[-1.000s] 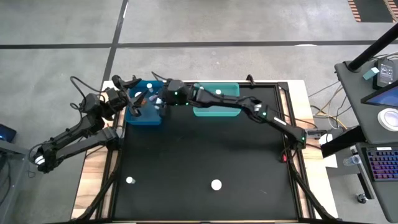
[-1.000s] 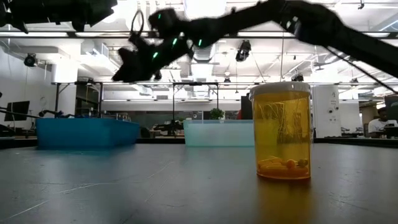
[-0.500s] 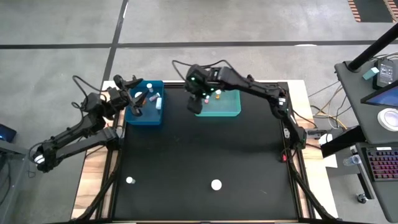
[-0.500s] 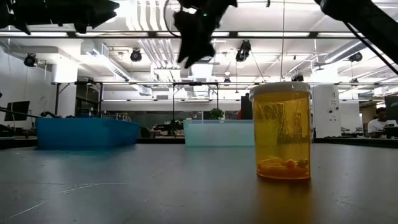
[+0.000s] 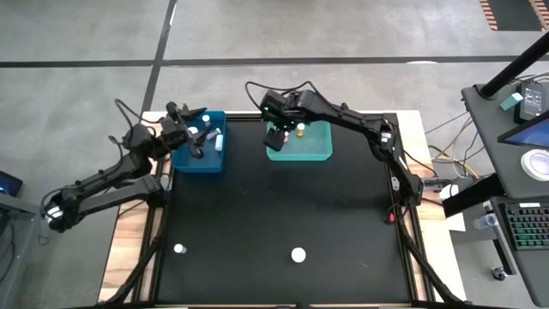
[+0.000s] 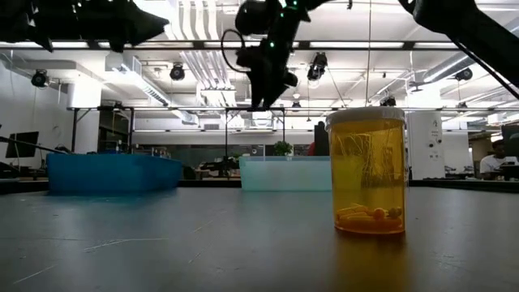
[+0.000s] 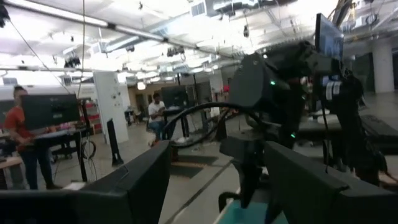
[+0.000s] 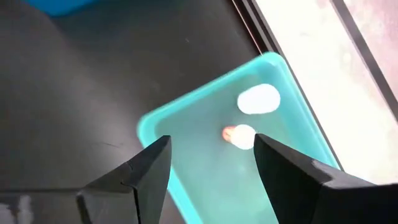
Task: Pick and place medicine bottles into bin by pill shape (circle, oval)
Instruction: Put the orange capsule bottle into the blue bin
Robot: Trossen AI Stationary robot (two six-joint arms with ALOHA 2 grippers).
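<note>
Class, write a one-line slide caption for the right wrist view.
Open right gripper hovers above the teal bin, which holds two medicine bottles.

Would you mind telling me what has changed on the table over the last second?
The right gripper swung from over the blue bin across to above the teal bin, jaws open and empty. The left gripper edged slightly over the blue bin. The two bottles on the near table stayed put.

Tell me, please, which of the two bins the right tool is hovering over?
The teal bin, right of the blue bin; the right tool hangs open above its left part.
</note>
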